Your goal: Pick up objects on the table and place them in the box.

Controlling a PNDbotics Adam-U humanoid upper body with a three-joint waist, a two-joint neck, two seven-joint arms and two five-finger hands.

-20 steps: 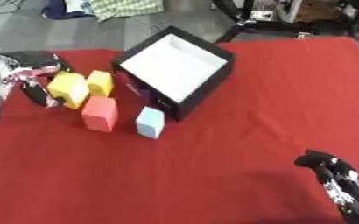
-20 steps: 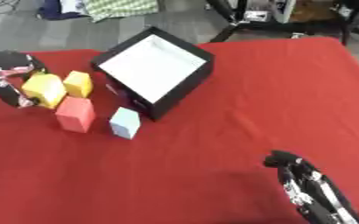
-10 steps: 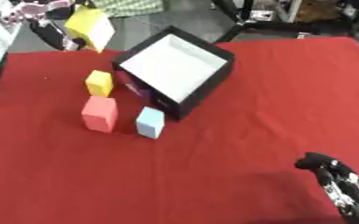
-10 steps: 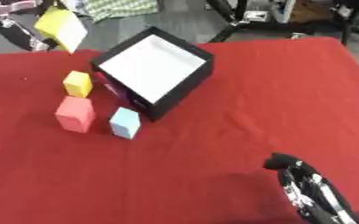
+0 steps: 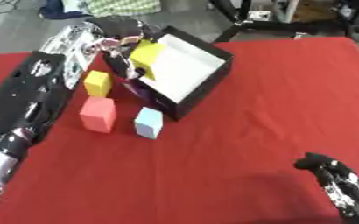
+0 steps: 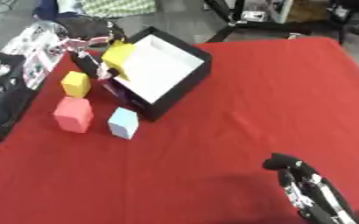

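Left hand (image 5: 120, 41): reached in from the left side, fingers curled round a yellow block (image 5: 146, 59), holding it at the left rim of the box.
Yellow block: tilted, partly over the white floor of the box; whether it touched the floor could not be told.
Box (image 5: 213, 83): black walls, white inside, set askew on the red table (image 5: 274, 105), opening tipped towards the camera.
Small yellow block (image 5: 97, 83): upright on the cloth, just left of the box.
Pink block (image 5: 98, 114): on the cloth, near and below the small yellow block, apart from it.
Blue block (image 5: 149, 123): on the cloth, just beside the box's lower left wall, right of the pink block.
Right hand (image 6: 309, 188): at the lower right corner, held above the cloth, well apart from the blocks, fingers bent, holding nothing.
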